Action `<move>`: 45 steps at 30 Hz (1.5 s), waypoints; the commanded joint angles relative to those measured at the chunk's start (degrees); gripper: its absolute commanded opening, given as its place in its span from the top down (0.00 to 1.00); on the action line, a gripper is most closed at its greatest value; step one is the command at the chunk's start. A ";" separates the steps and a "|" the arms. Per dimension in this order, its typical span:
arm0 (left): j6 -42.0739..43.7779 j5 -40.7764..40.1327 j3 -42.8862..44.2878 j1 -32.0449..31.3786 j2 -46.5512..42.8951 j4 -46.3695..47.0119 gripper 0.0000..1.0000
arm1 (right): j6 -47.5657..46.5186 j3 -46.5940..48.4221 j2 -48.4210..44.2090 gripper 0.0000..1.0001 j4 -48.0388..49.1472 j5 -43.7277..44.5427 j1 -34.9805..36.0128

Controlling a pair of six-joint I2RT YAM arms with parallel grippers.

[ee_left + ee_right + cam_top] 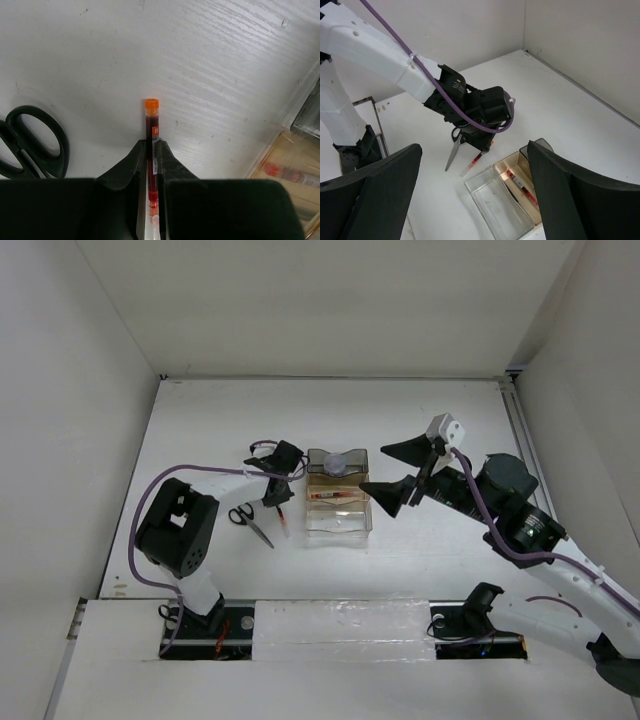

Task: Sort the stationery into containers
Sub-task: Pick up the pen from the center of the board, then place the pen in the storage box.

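Left gripper (pixel 152 147): clamped on red pen (pixel 151 117), just left of bins (pixel 340 528). Right gripper (pixel 373 469): spread wide, empty. Sorted: second red pen (pixel 335 497) in amber bin (pixel 318 503); round piece (pixel 338 462) in grey bin (pixel 316 460). Outstanding: held pen, scissors (pixel 250 520).

Label on red pen (pixel 151 125) unreadable.

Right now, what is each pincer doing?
Left pincer: shut on the thin red pen.
Right pincer: open, holding nothing.
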 commanded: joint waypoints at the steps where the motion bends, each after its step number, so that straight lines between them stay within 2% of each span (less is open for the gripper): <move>1: -1.91 -2.26 -0.71 0.24 0.68 -1.92 1.00 | 0.70 0.19 -0.69 0.08 2.59 0.18 1.17; 8: -6.66 -9.81 4.83 0.24 -7.84 -10.53 1.00 | 1.23 0.71 -1.74 0.08 1.45 2.11 1.18; 14: -7.19 -14.21 10.98 0.24 -14.43 -17.02 1.00 | 1.23 0.71 -2.27 0.08 1.44 3.78 1.18; 18: -6.66 -12.55 13.01 -0.81 -18.39 -15.99 1.00 | 1.23 0.71 -2.88 0.08 1.44 6.59 1.18; 22: -9.99 -11.49 15.28 -4.76 -21.20 -12.47 1.00 | 2.64 0.71 -3.50 0.08 1.44 12.73 1.18; 25: -16.66 -15.33 17.30 -9.85 -20.34 -11.41 1.00 | 3.34 0.71 -4.03 0.08 1.44 14.85 1.18; 30: -28.79 -18.61 25.82 -13.99 -11.82 -17.64 1.00 | 7.20 0.71 -6.66 0.08 0.92 22.58 1.18; 33: -38.90 -19.23 25.58 -15.66 -8.82 -19.67 1.00 | 9.22 0.71 -9.03 0.08 -0.57 27.67 1.18; 35: -42.85 -20.19 24.00 -17.50 -8.29 -16.18 1.00 | 9.23 1.24 -10.26 0.08 -1.10 28.39 1.18; 36: -43.74 -20.20 23.12 -17.51 -8.29 -14.16 1.00 | 9.23 1.24 -10.27 0.08 -1.80 28.92 1.18; 38: -39.30 -18.19 22.41 -18.04 -6.11 -6.10 1.00 | 9.23 1.95 -10.27 0.08 -2.68 28.92 1.18; 41: -40.57 -18.95 27.58 -19.09 -2.24 -10.51 1.00 | 9.23 3.35 -10.27 0.08 -4.44 28.92 1.18; 42: -42.94 -20.18 28.64 -19.61 -0.40 -15.58 1.00 | 9.23 3.35 -10.79 0.08 -4.97 28.92 1.18; 45: -49.19 -21.07 27.35 -20.23 -0.90 -17.48 1.00 | 9.23 2.12 -12.28 0.08 -4.44 29.44 1.18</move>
